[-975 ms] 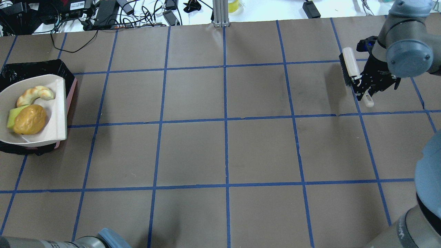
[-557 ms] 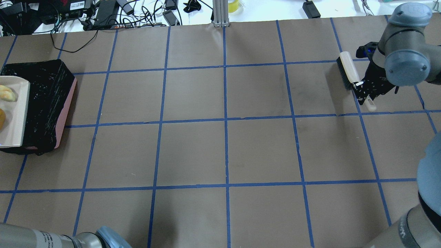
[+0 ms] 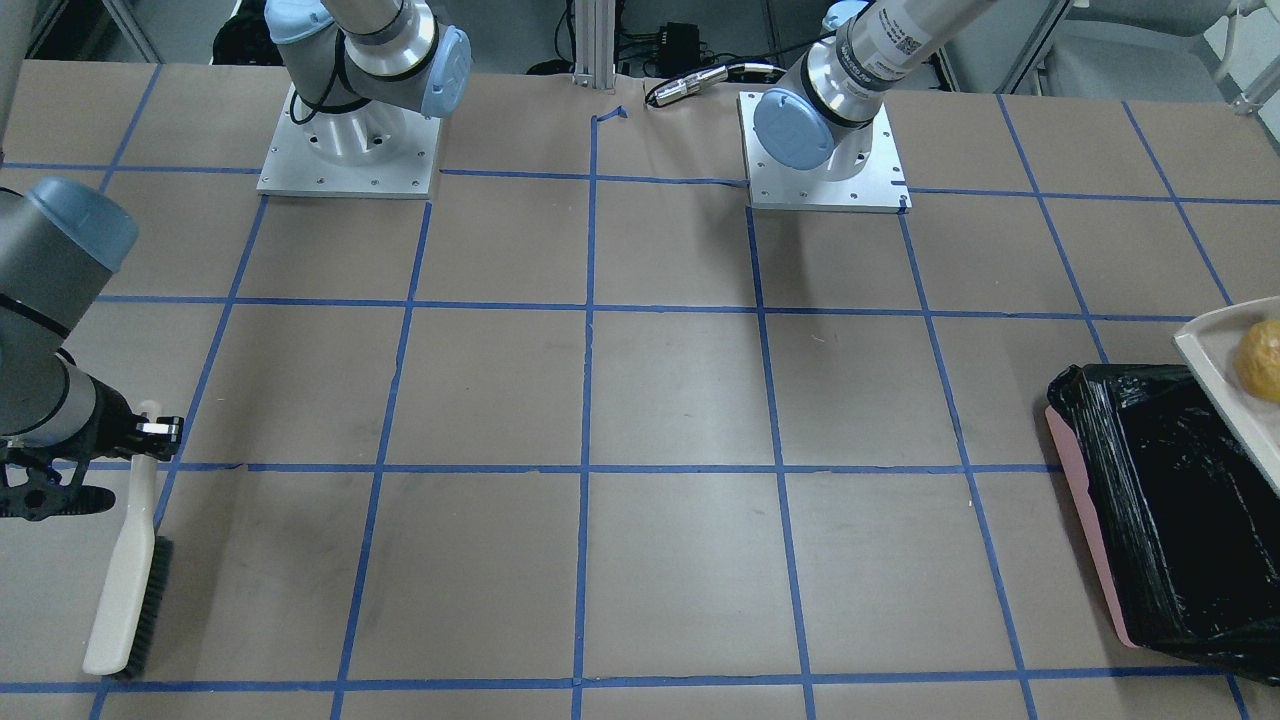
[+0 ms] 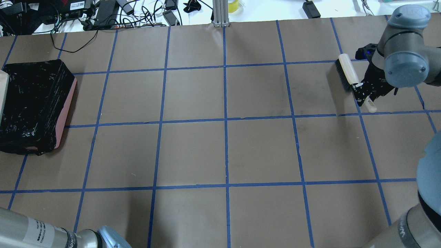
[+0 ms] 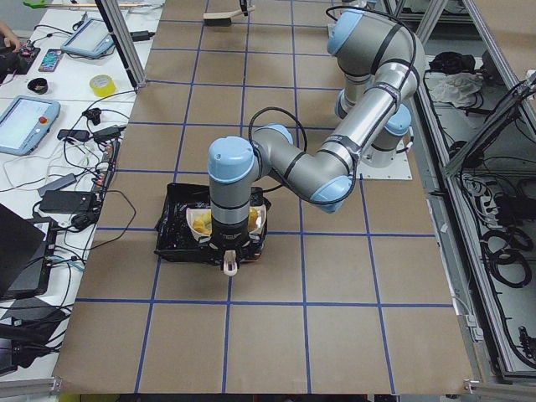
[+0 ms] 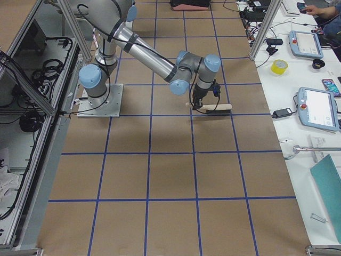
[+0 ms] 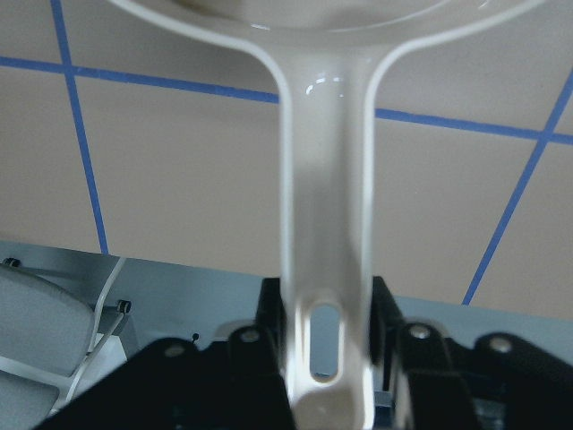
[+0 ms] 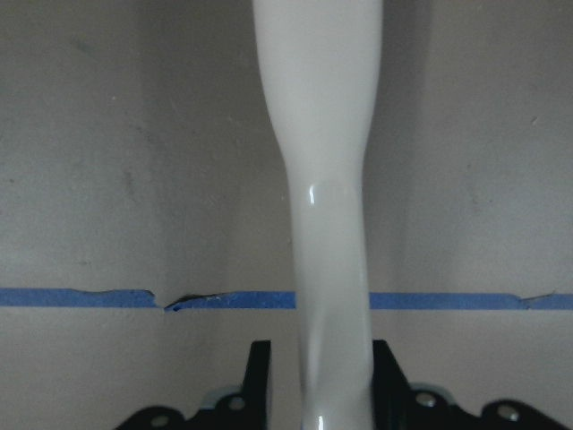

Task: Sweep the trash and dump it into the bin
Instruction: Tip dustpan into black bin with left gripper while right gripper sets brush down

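The pink bin [image 4: 34, 106] with its black bag stands at the table's left end; it also shows in the front view [image 3: 1170, 510]. My left gripper [image 7: 326, 313] is shut on the handle of the cream dustpan [image 7: 327, 179]. The dustpan [image 3: 1215, 360] hangs at the bin's outer side, with only a sliver [image 4: 2, 93] showing overhead. The yellow-brown lump [image 3: 1260, 360] lies in it. Yellow pieces show in the pan in the left side view [image 5: 226, 222]; the bread and sponge cannot be told apart. My right gripper [image 8: 322, 376] is opening around the cream brush [image 4: 346, 74].
The brush [image 3: 125, 590] lies low at the table's far right end, bristles toward the middle. Cables and boxes [image 4: 103, 13] lie beyond the table's far edge. Both arm bases [image 3: 820, 150] stand at the robot's side.
The dustpan with the trash has moved left off the bin, almost out of the overhead view, and uncovered the black bag. The brush has shifted slightly left and down.
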`<state>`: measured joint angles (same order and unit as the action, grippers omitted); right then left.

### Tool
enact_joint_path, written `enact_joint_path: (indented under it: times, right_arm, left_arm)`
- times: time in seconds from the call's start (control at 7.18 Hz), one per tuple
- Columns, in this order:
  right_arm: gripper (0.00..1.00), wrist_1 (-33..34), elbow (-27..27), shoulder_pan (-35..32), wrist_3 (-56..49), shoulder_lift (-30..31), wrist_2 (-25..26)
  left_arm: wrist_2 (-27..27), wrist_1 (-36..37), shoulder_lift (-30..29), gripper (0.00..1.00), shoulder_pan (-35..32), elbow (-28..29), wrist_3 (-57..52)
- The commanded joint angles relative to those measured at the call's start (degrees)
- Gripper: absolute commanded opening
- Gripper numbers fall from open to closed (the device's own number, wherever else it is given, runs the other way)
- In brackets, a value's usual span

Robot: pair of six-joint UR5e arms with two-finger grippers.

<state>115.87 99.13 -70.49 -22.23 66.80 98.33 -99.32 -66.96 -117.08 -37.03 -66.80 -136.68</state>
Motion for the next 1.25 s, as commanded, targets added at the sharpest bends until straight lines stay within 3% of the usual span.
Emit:
enact_joint_path:
  times: [0.0, 0.14, 0.28, 0.56, 0.7, 1.11]
  right_arm:
    - [0.84, 0.23, -0.08, 0.00, 0.26, -0.18, -0.33]
    - [0.96, 0.23, -0.17, 0.00, 0.43, -0.09, -0.68]
    - [1.00, -0.20, -0.69, 0.00, 0.35, 0.61, -0.60]
    - [1.00, -0.82, -2.62, -0.17, 0.26, 5.68, -1.21]
    - [1.00, -2.48, -4.63, -0.52, 0.17, 8.15, -4.69]
    - [1.00, -27.90, -22.52, -6.65, 8.83, 12.56, -6.57]
  left_arm:
    - [-2.63, 3.67, -0.70, 0.00, -1.11, 0.18, -1.21]
    - [-3.16, 4.72, -0.96, 0.00, -1.46, 0.18, -1.22]
    - [-3.25, 5.69, -1.14, 0.00, -1.55, 0.10, -1.22]
    - [-7.97, 7.71, -1.14, 0.00, -3.91, 0.18, -1.48]
    - [-8.95, 7.98, -1.22, 0.00, -4.62, 0.18, -1.31]
    - [-17.46, 14.20, -2.89, 0.00, -9.18, -0.51, -0.96]
